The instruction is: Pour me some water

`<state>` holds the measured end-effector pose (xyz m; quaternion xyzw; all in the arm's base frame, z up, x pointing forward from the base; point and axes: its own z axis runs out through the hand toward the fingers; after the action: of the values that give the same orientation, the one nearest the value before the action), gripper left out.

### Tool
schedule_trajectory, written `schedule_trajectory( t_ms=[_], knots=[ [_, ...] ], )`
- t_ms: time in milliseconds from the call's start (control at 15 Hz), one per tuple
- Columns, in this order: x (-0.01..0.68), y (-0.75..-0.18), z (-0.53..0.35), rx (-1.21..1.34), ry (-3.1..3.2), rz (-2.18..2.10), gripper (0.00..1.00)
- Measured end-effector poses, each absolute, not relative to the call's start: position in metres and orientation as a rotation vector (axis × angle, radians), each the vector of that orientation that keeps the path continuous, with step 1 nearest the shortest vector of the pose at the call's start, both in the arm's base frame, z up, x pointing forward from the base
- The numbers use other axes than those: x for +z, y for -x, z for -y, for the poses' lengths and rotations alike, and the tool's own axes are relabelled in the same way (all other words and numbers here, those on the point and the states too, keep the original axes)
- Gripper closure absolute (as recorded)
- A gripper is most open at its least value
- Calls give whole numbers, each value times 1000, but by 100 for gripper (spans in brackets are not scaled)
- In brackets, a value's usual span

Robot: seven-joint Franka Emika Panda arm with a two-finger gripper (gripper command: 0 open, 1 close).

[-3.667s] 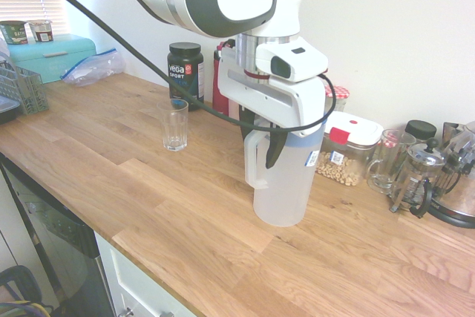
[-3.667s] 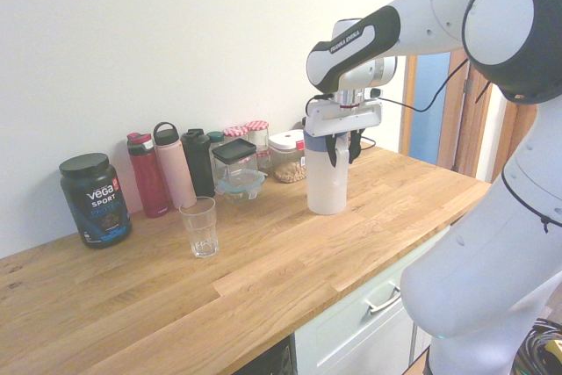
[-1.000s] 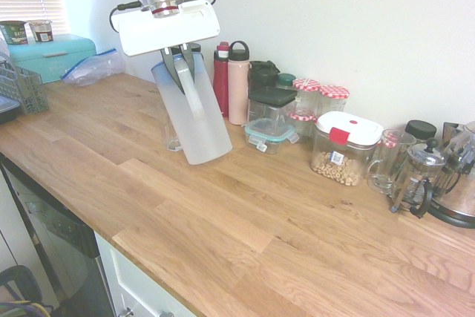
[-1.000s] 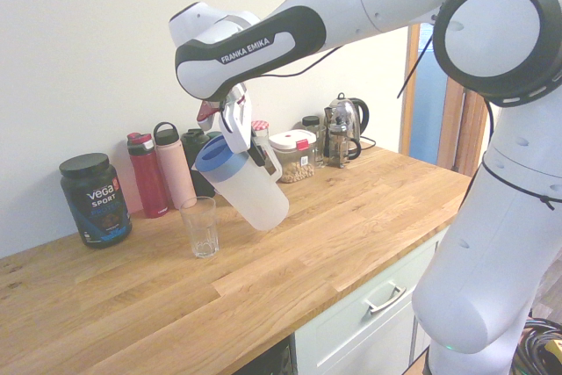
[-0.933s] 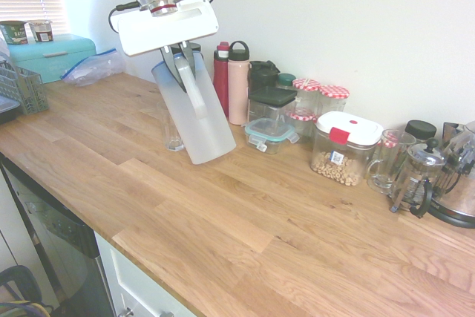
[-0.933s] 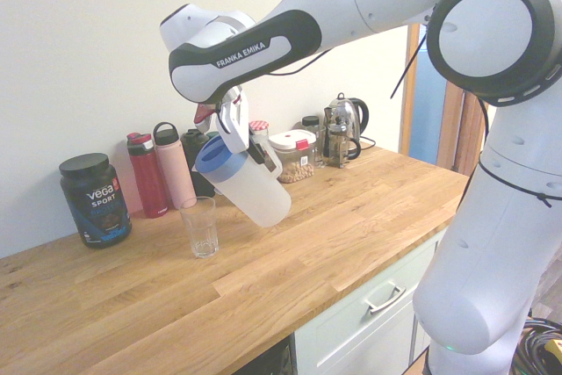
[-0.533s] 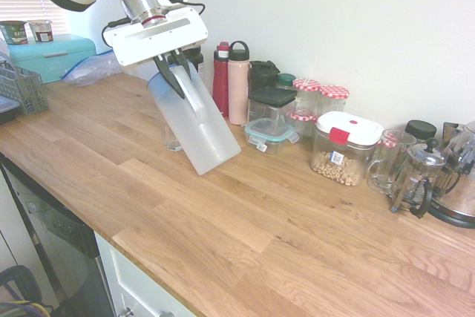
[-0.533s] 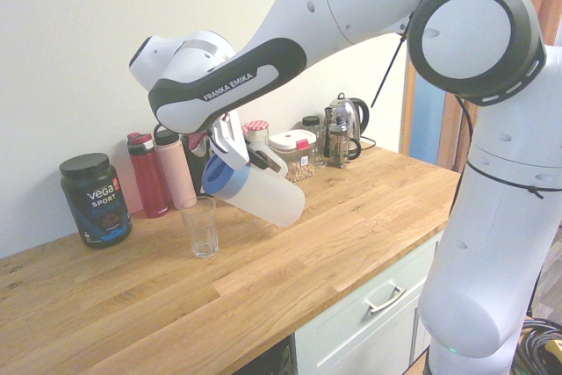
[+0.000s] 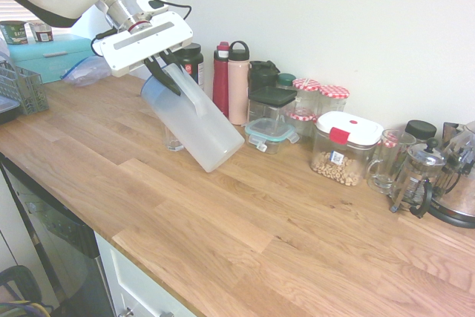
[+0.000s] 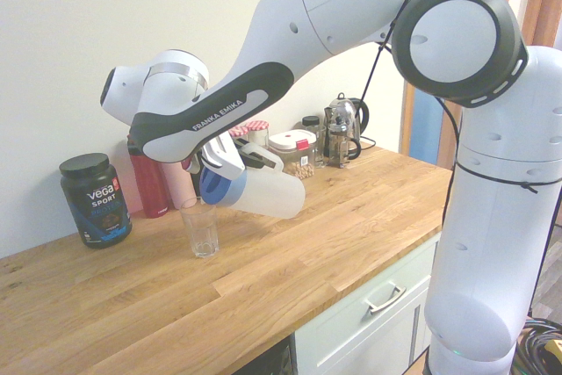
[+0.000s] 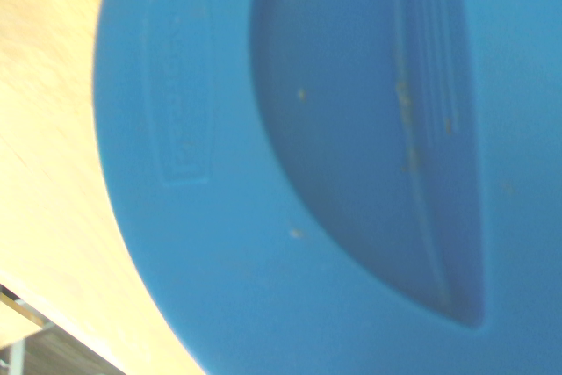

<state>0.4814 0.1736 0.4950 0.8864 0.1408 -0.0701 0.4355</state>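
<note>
My gripper [image 9: 172, 72] is shut on the moulded handle of a tall frosted pitcher [image 9: 199, 125] with a blue lid [image 10: 215, 186]. The pitcher hangs above the wooden counter [image 9: 245, 228], tipped steeply, almost on its side in the second exterior view. Its lid end hangs just above the rim of a small clear ribbed glass [image 10: 200, 227]. In the first exterior view the glass [image 9: 171, 139] stands mostly hidden behind the pitcher. The water itself does not show through the frosted wall, and I see no stream. The blue lid [image 11: 307, 173] fills the wrist view.
Along the wall stand a dark Vega tub [image 10: 95, 198], red [image 9: 221, 79] and pink [image 9: 238, 83] bottles, jars and food boxes [image 9: 346, 148], a glass mug [image 9: 386, 161], a French press [image 9: 417, 176] and a kettle [image 10: 345, 126]. A dish rack [image 9: 21, 87] stands at the far left.
The arm has swung the pitcher over to the glass and kept tipping it. Over the last second the lid end dropped toward the glass rim and the base rose.
</note>
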Motion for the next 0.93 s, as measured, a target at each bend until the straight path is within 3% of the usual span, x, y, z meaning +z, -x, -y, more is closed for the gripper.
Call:
schedule_trajectory(
  t_ms=[933],
  knots=[
    [486, -510, -165, -125, -2157, -266, 100]
  ],
)
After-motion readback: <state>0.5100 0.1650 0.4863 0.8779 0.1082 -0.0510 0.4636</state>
